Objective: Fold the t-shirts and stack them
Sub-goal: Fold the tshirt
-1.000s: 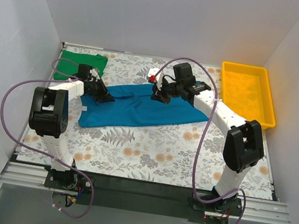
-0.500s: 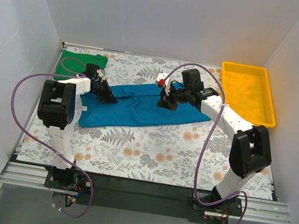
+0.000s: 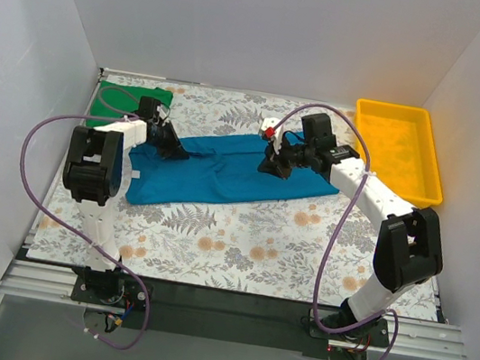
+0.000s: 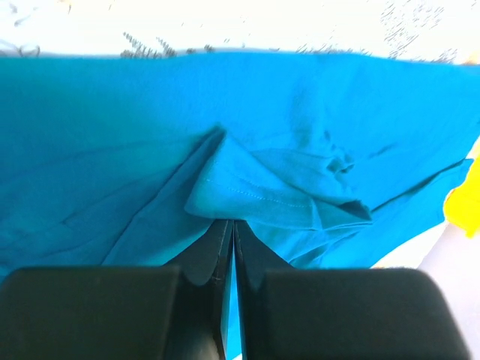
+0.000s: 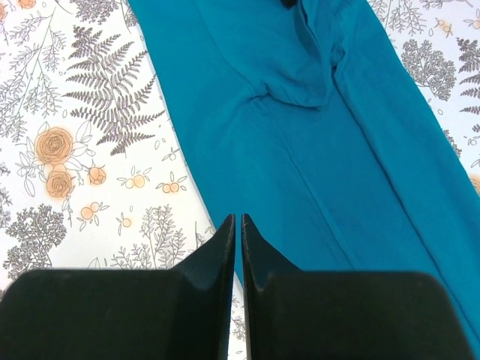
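The teal-blue t-shirt (image 3: 222,175) lies spread across the middle of the flowered table cover, wrinkled at its left end. My left gripper (image 3: 174,150) is low over that left end; in the left wrist view it (image 4: 229,223) is shut, with a bunched fold and stitched hem of the teal fabric (image 4: 262,195) just beyond its tips. My right gripper (image 3: 271,168) hovers over the shirt's far middle part. The right wrist view has it (image 5: 238,219) shut and empty above the flat shirt (image 5: 360,150), at its edge. The green t-shirt (image 3: 134,98) lies folded at the back left corner.
A yellow tray (image 3: 397,150) stands at the back right corner. White walls close in the table on the left, back and right. Purple cables loop out from both arms over the table.
My right gripper has moved rightward along the teal shirt. The left arm's elbow swung inward while its gripper stayed on the shirt's left end.
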`<action>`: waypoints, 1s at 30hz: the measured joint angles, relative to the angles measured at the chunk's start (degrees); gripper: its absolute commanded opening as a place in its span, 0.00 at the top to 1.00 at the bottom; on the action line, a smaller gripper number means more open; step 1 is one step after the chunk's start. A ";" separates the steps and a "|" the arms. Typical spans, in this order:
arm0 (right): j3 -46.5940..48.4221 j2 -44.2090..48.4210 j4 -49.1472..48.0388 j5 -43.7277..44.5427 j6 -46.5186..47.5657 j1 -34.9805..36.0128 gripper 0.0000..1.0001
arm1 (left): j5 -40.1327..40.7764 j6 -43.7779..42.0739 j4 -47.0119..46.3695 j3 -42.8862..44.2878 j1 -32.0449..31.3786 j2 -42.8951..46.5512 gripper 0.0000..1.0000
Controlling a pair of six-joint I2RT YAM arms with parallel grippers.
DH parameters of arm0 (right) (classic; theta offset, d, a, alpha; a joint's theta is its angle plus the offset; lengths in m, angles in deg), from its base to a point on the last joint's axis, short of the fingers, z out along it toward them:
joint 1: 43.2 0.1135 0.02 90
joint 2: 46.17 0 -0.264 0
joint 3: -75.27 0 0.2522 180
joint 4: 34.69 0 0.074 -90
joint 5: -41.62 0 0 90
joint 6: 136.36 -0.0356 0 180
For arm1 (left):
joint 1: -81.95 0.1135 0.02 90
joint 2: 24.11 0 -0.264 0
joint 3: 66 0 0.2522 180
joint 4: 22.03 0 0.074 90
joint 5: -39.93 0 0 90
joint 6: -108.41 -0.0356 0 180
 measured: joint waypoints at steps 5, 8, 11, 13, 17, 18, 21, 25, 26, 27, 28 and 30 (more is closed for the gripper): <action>-0.87 0.24 -0.11 -0.24 -0.04 -0.33 0.89 | 0.04 0.63 -0.04 2.58 0.00 -1.33 0.93; -1.53 0.55 -0.46 -0.33 -0.07 -0.68 0.89 | -0.22 1.14 -0.04 4.09 0.00 -2.67 0.91; -1.97 0.90 -0.55 -0.52 -0.07 -1.16 0.89 | -1.01 1.86 -0.13 5.25 0.00 -4.42 0.88; -2.54 1.36 -0.98 -0.68 -0.07 -1.60 0.89 | -1.77 2.27 -0.04 5.75 0.07 -4.79 0.87; -3.37 2.47 -1.44 -0.87 -0.07 -2.60 0.89 | -2.43 2.91 -0.02 6.93 0.04 -5.55 0.84; -3.67 2.82 -1.46 -0.92 -0.07 -2.82 0.89 | -2.58 3.08 -0.02 7.13 0.02 -5.64 0.81; -4.55 3.76 -1.73 -1.05 -0.07 -3.45 0.88 | -2.89 3.78 -0.02 8.00 0.02 -5.64 0.77; -5.77 4.61 -1.81 -1.16 -0.07 -4.42 0.88 | -2.97 4.31 -0.24 9.03 0.02 -5.64 0.73; -6.03 4.70 -1.95 -1.22 -0.07 -4.72 0.88 | -2.95 4.46 -0.26 9.14 0.02 -5.64 0.72; -6.43 4.83 -1.95 -1.27 -0.04 -5.20 0.88 | -2.95 4.48 -0.26 9.18 0.02 -5.64 0.72; -6.71 4.96 -1.95 -1.27 -0.04 -5.60 0.88 | -2.97 4.52 -0.26 9.25 0.02 -5.64 0.71; -7.50 5.57 -1.92 -1.38 -0.04 -6.88 0.87 | -3.06 4.46 -0.28 9.31 0.02 -5.64 0.70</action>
